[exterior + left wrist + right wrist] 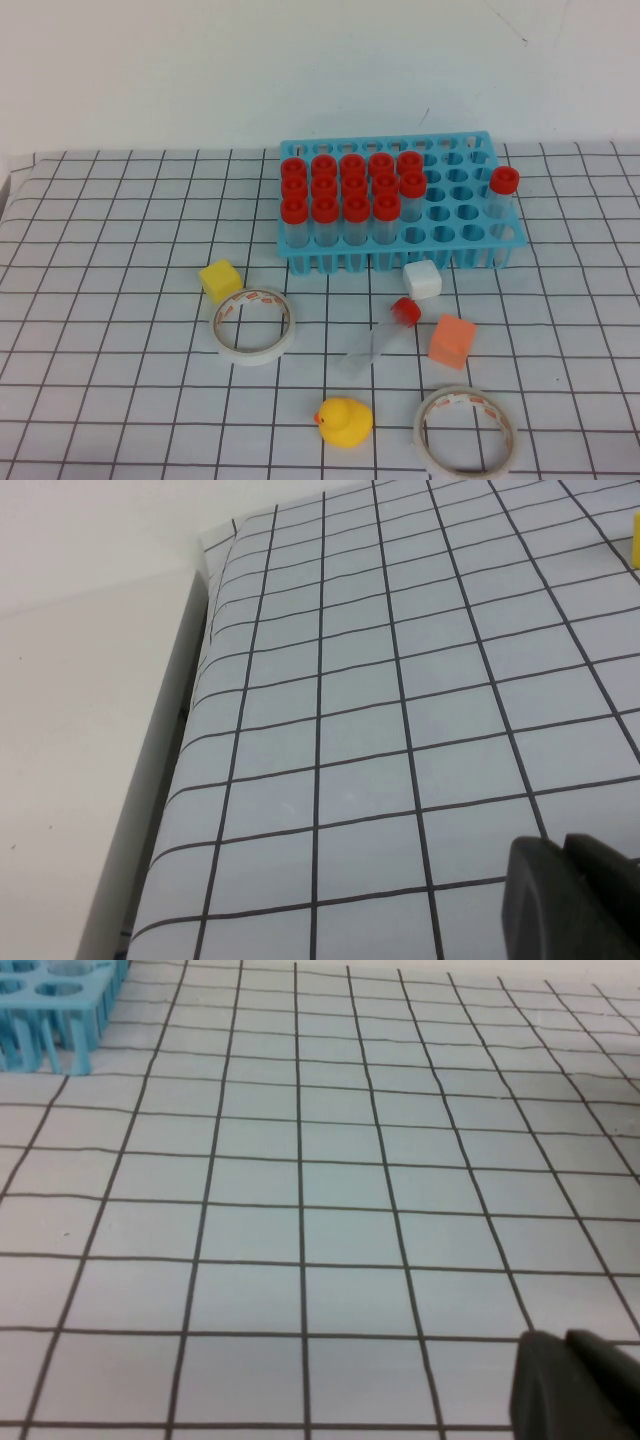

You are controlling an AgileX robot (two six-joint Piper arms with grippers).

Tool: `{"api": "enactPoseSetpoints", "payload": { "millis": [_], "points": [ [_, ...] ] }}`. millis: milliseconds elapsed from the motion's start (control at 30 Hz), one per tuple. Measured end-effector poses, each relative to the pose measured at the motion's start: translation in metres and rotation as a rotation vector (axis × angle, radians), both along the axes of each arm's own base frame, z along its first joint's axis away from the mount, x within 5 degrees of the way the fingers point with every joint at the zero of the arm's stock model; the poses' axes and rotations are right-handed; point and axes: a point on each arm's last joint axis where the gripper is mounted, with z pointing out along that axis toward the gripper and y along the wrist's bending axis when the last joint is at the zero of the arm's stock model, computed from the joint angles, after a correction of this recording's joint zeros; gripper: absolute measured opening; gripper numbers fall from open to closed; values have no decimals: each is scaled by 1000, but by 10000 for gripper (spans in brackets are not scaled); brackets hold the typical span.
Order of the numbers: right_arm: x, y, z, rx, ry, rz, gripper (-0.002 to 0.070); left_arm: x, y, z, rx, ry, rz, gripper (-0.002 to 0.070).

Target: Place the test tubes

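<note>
While the loose test tube (380, 335) lay beside white cube (422, 279) and orange cube (452, 341), left pincer (563, 865) hung closed near the edge of the desk (350, 740), right pincer (566, 1360) closed well away from the rack (70, 990).

Bright, even, diffuse light over table (100, 250) from my feed. Soft short shadows under front edge of blue rack (400, 215), fainter ones beside objects in front of rack. Wall behind rack nearly washed out. Wrist views softer and cooler: left fingers (545, 900) and right fingers (548, 1385) are dark, out-of-focus blobs.
</note>
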Motion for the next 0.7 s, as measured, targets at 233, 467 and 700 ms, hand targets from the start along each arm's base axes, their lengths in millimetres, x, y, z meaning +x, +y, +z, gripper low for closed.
{"api": "enactPoseSetpoints", "payload": {
  "millis": [233, 467, 700],
  "points": [
    [0, 2, 0, 66, -5, 5, -1, 0, 0, 0, 2, 0, 0, -1],
    [1, 7, 0, 191, -16, 16, -1, 0, 0, 0, 7, 1, 1, -1],
    [1, 18, 1, 498, -32, 40, -1, 2, -3, 9, -316, -118, 30, -1]
  ]
}}
